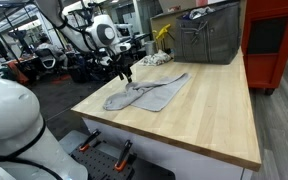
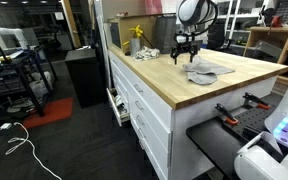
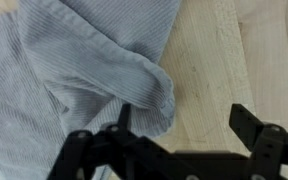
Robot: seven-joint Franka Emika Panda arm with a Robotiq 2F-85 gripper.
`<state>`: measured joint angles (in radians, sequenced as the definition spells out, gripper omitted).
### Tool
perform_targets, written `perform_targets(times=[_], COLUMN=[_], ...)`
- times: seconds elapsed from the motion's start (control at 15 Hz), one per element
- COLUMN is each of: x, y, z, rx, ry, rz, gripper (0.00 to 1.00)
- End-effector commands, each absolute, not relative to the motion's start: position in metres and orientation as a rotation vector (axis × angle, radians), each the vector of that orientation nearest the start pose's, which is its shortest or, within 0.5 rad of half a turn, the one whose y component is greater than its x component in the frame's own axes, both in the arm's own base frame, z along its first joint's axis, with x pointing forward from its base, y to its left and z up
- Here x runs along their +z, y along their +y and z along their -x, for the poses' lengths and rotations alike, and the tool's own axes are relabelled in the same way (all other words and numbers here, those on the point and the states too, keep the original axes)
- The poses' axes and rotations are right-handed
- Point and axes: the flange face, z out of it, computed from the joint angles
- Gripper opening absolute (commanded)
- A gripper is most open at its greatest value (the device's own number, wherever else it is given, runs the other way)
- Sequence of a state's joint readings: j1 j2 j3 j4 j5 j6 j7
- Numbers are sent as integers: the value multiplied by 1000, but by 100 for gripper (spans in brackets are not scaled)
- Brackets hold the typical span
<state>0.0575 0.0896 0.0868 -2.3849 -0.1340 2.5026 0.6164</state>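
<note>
A: In an exterior view?
B: Gripper (image 1: 124, 72) over the grey cloth (image 1: 149, 93), near the worktop (image 1: 209, 115) edge.
A: Again in an exterior view?
B: Bare wood around the cloth (image 2: 206, 72).
A: Wrist view?
B: Fingers (image 3: 239, 120) apart, empty, above a fold; bare wood beside.

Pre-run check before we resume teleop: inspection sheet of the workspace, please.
Surface: wooden worktop, pale butcher block.
Job's things: grey cloth, crumpled, near the worktop's edge.
Clutter: metal bin and a yellow item at the far end.
Grippers: gripper open, low over a fold of the cloth; contact unclear.
Cables: white cable loose on the floor.
Surroundings: red tool cabinet beside the bench; lab equipment behind.
</note>
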Motion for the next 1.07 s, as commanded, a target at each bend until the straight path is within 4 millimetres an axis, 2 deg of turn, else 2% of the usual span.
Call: perform_targets(times=[0.0,0.13,0.2,0.27,0.33,0.87,1.0], x=[279,275,274,274,274,278,278], y=[71,72,72,73,74,76,75], z=[-506,-510,-512,-514,-515,-516,-515], rx=[-22,-4,2,2,5,51,52], ry=[621,619,617,619,621,692,705], rz=[3155,3153,3147,3138,3131,3078,3070], gripper=[100,100,75,74,68,5,0])
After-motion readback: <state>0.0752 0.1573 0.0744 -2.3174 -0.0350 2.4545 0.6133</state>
